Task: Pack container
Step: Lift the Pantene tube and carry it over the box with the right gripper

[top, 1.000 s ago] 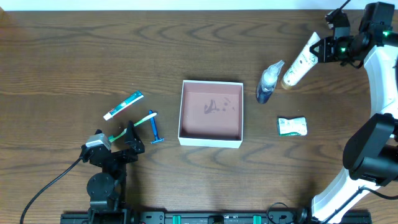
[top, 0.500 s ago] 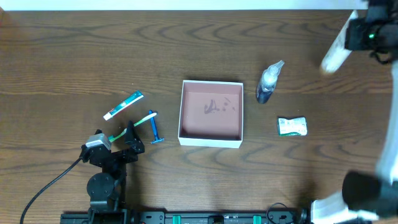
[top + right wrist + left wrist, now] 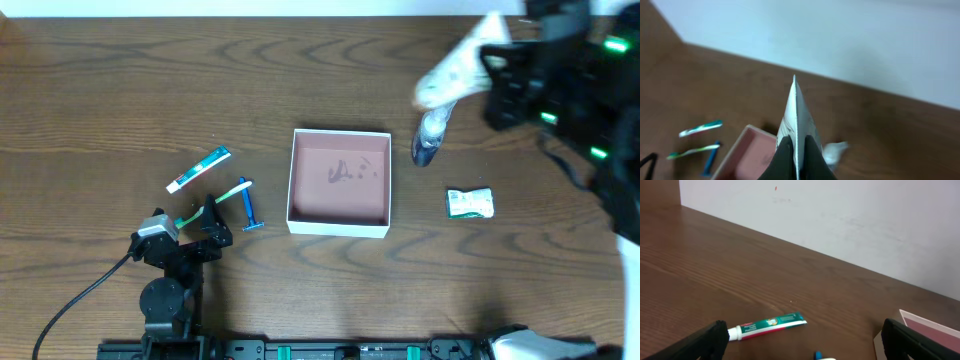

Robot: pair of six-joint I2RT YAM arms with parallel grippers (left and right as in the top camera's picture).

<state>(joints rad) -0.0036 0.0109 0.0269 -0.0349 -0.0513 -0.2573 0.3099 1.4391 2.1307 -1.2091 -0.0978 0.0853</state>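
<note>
One container (image 3: 338, 228) sitting at tabletop (image 3: 100, 90) centre, square, opening facing up, no long axis. One each: toothpaste tube (image 3: 198, 168), toothbrush (image 3: 225, 192), razor (image 3: 248, 207), spray bottle (image 3: 428, 140), green packet (image 3: 469, 203). Right hand (image 3: 798, 150) pinching white tube (image 3: 796, 115); left hand (image 3: 213, 225) resting spread.

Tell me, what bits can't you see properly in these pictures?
Overhead: the white tube is smeared by motion blur; its label is unreadable.
Overhead: the spray bottle has its top hidden behind that tube.
Left wrist: the container is cut off by the right edge; only a corner shows.
Right wrist: all blurry; the tube in the right tool covers part of the container.
</note>
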